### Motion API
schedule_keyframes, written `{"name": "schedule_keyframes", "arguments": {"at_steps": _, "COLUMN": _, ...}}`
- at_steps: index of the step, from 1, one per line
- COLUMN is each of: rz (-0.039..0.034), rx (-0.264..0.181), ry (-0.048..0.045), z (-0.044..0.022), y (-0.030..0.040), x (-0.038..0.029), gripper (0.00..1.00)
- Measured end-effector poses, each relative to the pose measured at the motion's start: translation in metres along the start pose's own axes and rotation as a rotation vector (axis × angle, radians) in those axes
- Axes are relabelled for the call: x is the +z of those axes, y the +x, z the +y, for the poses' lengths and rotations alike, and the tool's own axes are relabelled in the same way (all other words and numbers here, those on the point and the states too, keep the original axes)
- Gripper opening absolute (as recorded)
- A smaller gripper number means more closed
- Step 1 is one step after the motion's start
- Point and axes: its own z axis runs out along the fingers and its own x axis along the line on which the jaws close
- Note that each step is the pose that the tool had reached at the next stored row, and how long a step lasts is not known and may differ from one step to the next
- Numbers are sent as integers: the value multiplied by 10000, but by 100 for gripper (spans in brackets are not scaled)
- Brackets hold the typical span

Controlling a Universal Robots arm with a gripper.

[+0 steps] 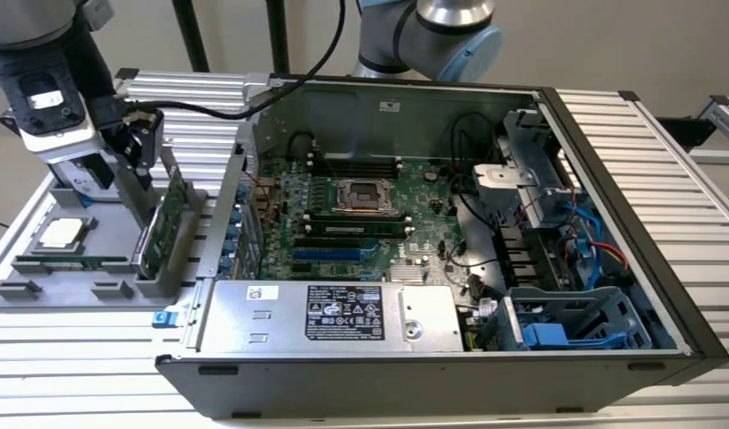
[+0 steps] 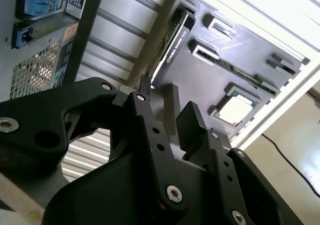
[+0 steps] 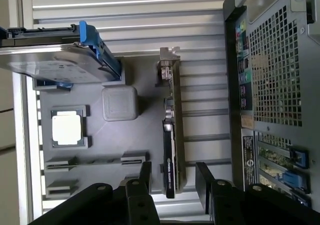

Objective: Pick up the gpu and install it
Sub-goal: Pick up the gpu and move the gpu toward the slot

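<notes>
The gpu stands on edge in a slot of the grey parts tray, at the exterior view's left, just outside the open computer case. In both wrist views it appears as a thin green board with a black side. My gripper hangs over the tray beside the card's upper edge. Its black fingers are open, and the card's near end lines up with the gap between them. I cannot tell whether they touch the card. The gripper holds nothing.
The tray also carries a square silver processor, a thin memory stick and a silver hard drive in a blue frame. Inside the case lie the motherboard, cables and a power supply. The case wall rises right next to the tray.
</notes>
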Motion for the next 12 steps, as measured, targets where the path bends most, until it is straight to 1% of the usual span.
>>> {"name": "schedule_keyframes", "arguments": {"at_steps": 12, "rz": 8, "rx": 1, "ry": 0, "z": -9, "y": 1, "x": 83, "gripper": 100}}
